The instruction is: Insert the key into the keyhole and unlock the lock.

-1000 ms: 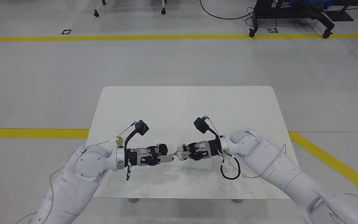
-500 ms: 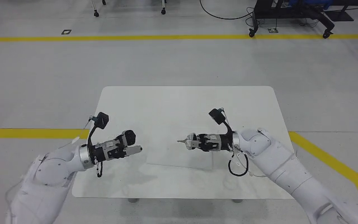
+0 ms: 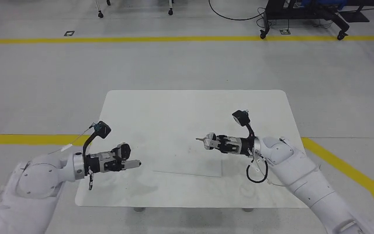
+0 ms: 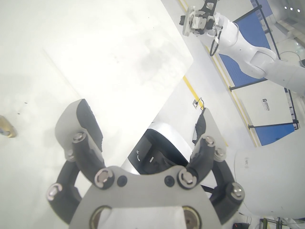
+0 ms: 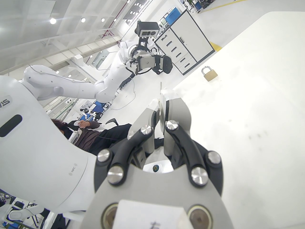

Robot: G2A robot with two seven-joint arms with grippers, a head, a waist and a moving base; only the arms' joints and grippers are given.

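Looking down from the top camera, I see my left gripper (image 3: pixel 135 165) over the near left part of the white table (image 3: pixel 193 105). My right gripper (image 3: pixel 205 140) hangs over the table's middle, a little to the right. The two face each other and are well apart. A thin silvery key (image 3: pixel 200 139) sticks out of the right one, its tip pointing toward my left arm. From this height I cannot tell how wide the left fingers stand. In my left wrist view the answer is plain: the left gripper (image 4: pixel 143 107) is spread wide, its two dark-padded fingers (image 4: pixel 82 117) far from each other with nothing between them, held above the table (image 4: pixel 107 36) near its edge. On the table surface, apart from those fingers, lies a brass piece that I take for the body of the lock (image 4: pixel 6 128); the frame cuts it off, so I cannot see its keyhole. Farther off, my right gripper (image 4: pixel 189 23) shows small beyond the table. In my right wrist view the right gripper (image 5: pixel 164 103) is pressed together on the key (image 5: pixel 160 101), pinching its flat head while the narrow blade juts out past the fingertips. Beyond it the lock (image 5: pixel 209 74) lies flat on the table (image 5: pixel 250 96) close to the edge, brass body and steel shackle in sight, touched by neither gripper. Whether the shackle is sprung I cannot tell. My left gripper (image 5: pixel 166 64) shows past that edge.
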